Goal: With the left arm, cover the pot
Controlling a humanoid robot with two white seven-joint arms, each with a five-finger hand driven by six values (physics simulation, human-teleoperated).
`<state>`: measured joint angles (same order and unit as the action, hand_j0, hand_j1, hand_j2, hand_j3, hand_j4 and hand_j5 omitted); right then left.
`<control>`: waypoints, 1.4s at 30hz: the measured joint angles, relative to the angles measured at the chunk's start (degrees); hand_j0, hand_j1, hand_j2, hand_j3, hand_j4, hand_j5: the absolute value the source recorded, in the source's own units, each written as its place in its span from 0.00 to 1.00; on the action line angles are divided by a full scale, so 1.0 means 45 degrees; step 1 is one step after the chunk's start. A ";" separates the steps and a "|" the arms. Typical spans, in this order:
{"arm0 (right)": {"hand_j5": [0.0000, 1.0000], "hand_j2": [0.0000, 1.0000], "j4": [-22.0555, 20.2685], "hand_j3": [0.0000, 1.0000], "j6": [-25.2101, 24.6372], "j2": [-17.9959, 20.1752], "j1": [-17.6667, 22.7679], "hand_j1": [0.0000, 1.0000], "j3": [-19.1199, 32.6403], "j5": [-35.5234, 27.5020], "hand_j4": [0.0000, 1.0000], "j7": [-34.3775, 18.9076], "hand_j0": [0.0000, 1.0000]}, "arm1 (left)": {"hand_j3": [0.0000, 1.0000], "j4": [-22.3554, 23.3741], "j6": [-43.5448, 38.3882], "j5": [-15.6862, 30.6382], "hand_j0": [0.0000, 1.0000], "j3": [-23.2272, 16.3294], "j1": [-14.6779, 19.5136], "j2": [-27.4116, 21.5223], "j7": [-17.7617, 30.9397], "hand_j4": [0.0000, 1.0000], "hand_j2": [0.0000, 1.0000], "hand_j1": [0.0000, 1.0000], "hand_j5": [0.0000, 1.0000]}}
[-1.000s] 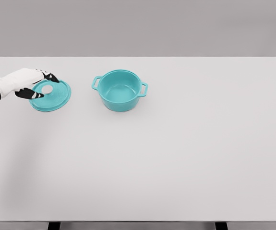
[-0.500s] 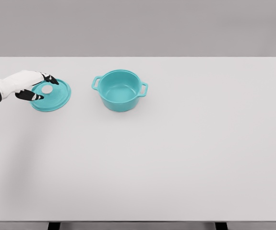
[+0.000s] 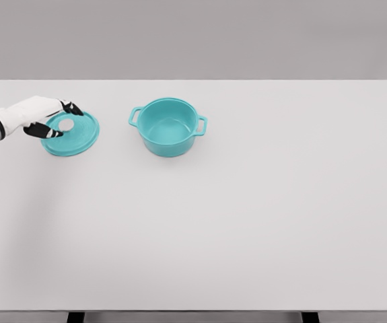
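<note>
A white table (image 3: pixel 247 222) fills nearly the whole head view, with a plain grey wall behind its far edge and two dark leg stubs showing under the near edge. On it, toward the far side and left of the middle, stands the teal pot (image 3: pixel 169 126), upright, uncovered, with a small loop handle on each side. To the left of the pot, apart from it, the teal lid (image 3: pixel 71 134) lies on the table with its pale round knob (image 3: pixel 66 125) facing up. The left hand (image 3: pixel 40 114) comes in from the left edge, further from the pot than the lid, its white back over the lid's far-left rim. Its dark fingertips (image 3: pixel 73 108) and thumb are spread either side of the knob, close to it but not visibly closed on it; the hand holds nothing.
</note>
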<state>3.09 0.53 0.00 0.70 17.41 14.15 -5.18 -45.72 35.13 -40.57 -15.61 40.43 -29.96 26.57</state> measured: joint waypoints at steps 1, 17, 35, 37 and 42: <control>1.00 1.00 0.0001 1.00 0.0000 0.0000 0.0000 1.00 0.0000 0.0000 1.00 0.0000 1.00 | 0.73 0.0052 0.0000 -0.0015 0.73 0.0000 0.0000 0.0013 0.0001 0.73 0.73 0.73 0.73; 1.00 1.00 0.0002 1.00 0.0000 0.0000 0.0000 1.00 0.0000 0.0000 1.00 0.0000 1.00 | 0.54 0.0326 0.0000 -0.0049 0.54 -0.0010 0.0000 0.0045 -0.0001 0.54 0.54 0.54 0.54; 1.00 1.00 0.0004 1.00 0.0000 0.0000 0.0000 1.00 0.0000 0.0000 1.00 0.0000 1.00 | 0.47 0.0104 0.0002 0.0125 0.47 0.0012 -0.0059 -0.0084 -0.0069 0.47 0.47 0.47 0.47; 1.00 1.00 0.0004 1.00 0.0000 0.0000 0.0000 1.00 0.0000 0.0000 1.00 0.0000 1.00 | 0.47 0.0016 0.0002 0.0139 0.47 0.0020 -0.0059 -0.0100 -0.0084 0.47 0.47 0.47 0.47; 1.00 1.00 -0.0002 1.00 0.0000 0.0000 0.0000 1.00 0.0000 0.0000 1.00 0.0000 1.00 | 0.47 -0.0298 0.0001 0.0155 0.47 0.0019 -0.0059 -0.0240 -0.0097 0.47 0.47 0.47 0.47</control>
<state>3.08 0.53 0.00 0.70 17.41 14.15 -5.18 -47.06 35.13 -39.87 -15.52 40.17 -31.04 26.14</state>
